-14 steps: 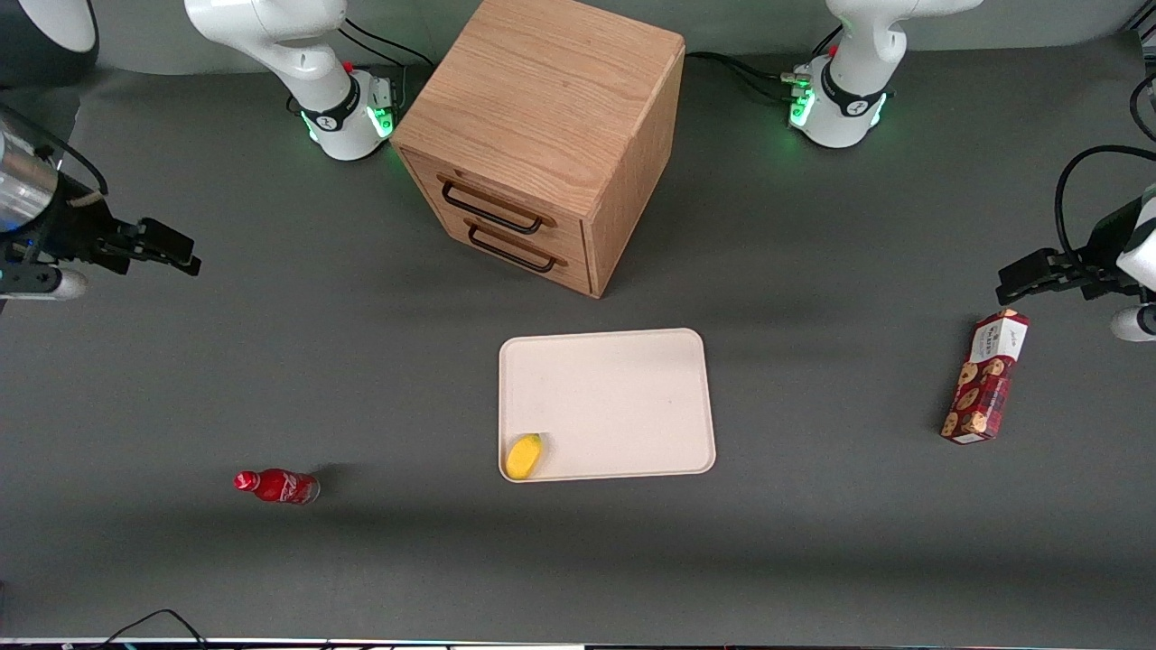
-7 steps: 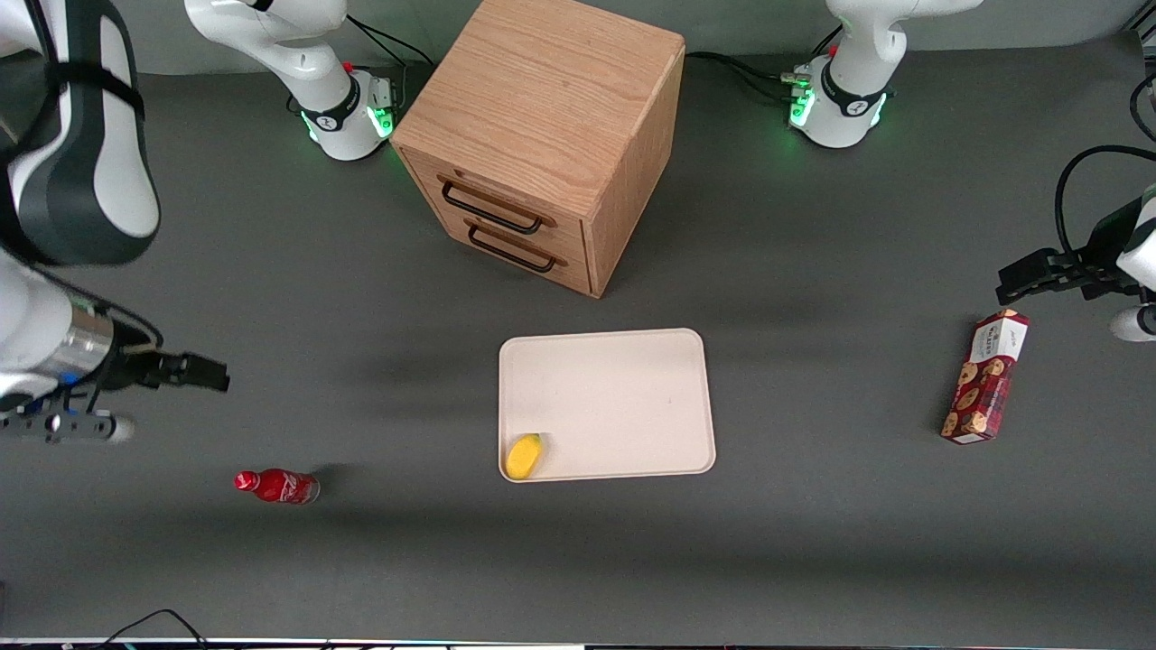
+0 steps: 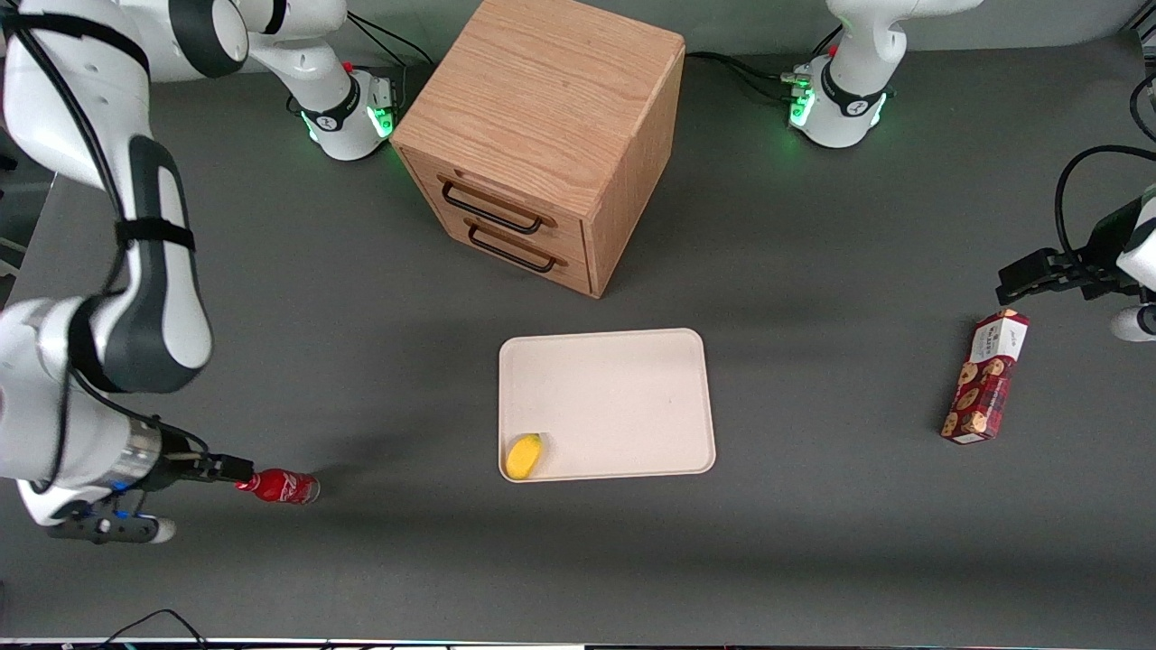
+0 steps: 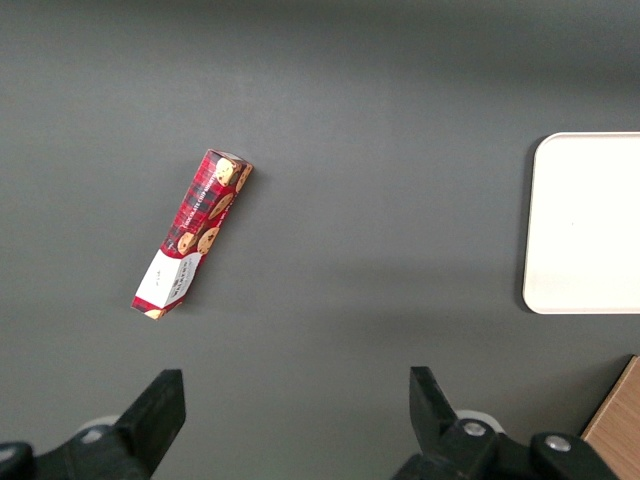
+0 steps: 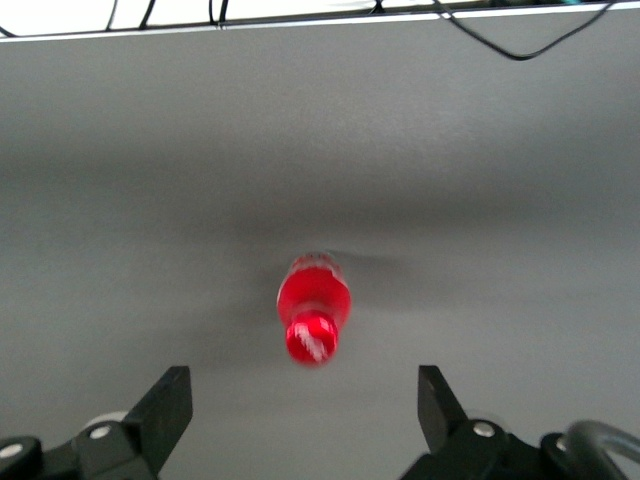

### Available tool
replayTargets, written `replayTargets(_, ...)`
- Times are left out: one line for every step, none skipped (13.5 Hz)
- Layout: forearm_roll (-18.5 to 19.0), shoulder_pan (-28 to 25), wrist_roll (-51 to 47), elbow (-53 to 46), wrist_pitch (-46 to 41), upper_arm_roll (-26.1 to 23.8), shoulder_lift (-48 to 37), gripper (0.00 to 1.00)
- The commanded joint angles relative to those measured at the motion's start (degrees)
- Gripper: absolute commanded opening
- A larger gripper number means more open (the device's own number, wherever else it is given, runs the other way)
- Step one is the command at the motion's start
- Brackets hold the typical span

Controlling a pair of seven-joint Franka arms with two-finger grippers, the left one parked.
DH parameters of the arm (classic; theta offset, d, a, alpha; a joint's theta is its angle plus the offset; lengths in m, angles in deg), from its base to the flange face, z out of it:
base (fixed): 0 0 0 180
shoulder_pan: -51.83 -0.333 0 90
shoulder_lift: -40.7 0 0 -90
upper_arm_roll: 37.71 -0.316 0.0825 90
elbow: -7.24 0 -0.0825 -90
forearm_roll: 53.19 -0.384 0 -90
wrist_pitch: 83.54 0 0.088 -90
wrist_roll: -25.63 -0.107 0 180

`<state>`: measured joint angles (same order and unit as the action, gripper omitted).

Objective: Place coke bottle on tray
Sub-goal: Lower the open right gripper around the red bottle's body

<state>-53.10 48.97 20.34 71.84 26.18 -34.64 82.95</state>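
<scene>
Coke bottle point(image 3: 278, 486) stands on the desk point(image 3: 361, 560) near the working arm's end, well apart from the tray point(image 3: 614, 397). Gripper point(image 3: 237, 469) sits well above its cap, fingers point(image 5: 170, 405) spread wide, nothing held.

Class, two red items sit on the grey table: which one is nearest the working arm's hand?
The coke bottle, small with a red cap, below the hand; the red cookie box lies toward the parked arm's end.

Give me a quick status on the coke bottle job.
Gripper open, poised well above coke bottle. Bottle on table, not gripped. Tray holds yellow fruit at one corner; path looks clear.
</scene>
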Motion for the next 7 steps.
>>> replayTargets(0.52,0.48,1.25,-2.91,0.76,-0.87,3.72,1.0)
replayTargets(0.52,0.49,1.25,-2.82,0.67,-0.96,3.98,1.0)
replayTargets(0.69,0.57,1.34,-2.73,0.67,-0.96,3.99,1.0)
replayTargets(0.87,0.58,1.42,-2.64,0.76,-0.96,3.99,1.0)
replayTargets(0.96,0.49,1.77,-2.12,0.76,-0.96,4.33,1.0)
replayTargets(0.87,0.49,1.86,-1.16,2.67,-0.96,4.43,1.0)
replayTargets(0.78,0.57,1.86,-0.54,3.39,-0.96,4.43,1.0)
